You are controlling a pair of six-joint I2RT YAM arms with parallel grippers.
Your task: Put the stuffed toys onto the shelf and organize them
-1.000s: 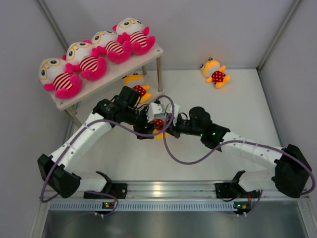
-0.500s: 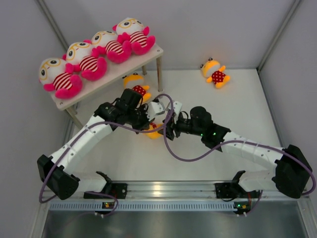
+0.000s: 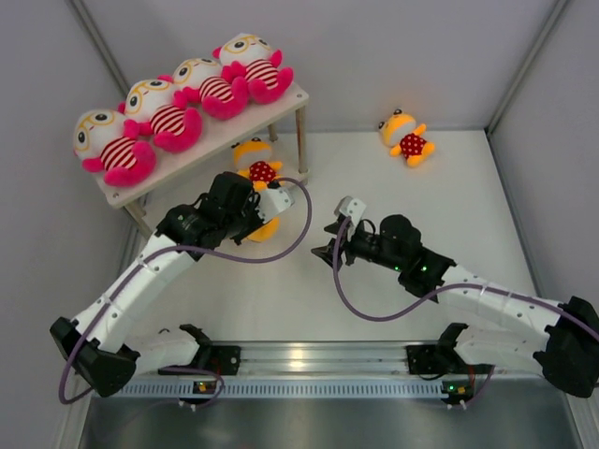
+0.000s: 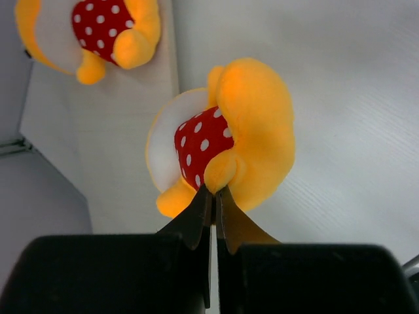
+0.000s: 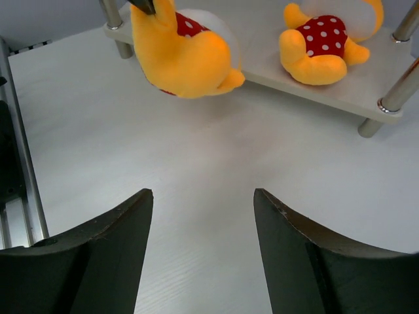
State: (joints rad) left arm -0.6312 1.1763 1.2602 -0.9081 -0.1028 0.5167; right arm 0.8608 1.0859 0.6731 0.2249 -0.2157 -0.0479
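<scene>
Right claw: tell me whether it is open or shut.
Open. The right claw has its fingers spread wide apart in the wrist view, holding nothing.

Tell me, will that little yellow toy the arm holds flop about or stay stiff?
Probably floppy: the yellow toy hangs from one limb pinched in the left gripper. Likely light, since that small pinch carries it whole.
</scene>
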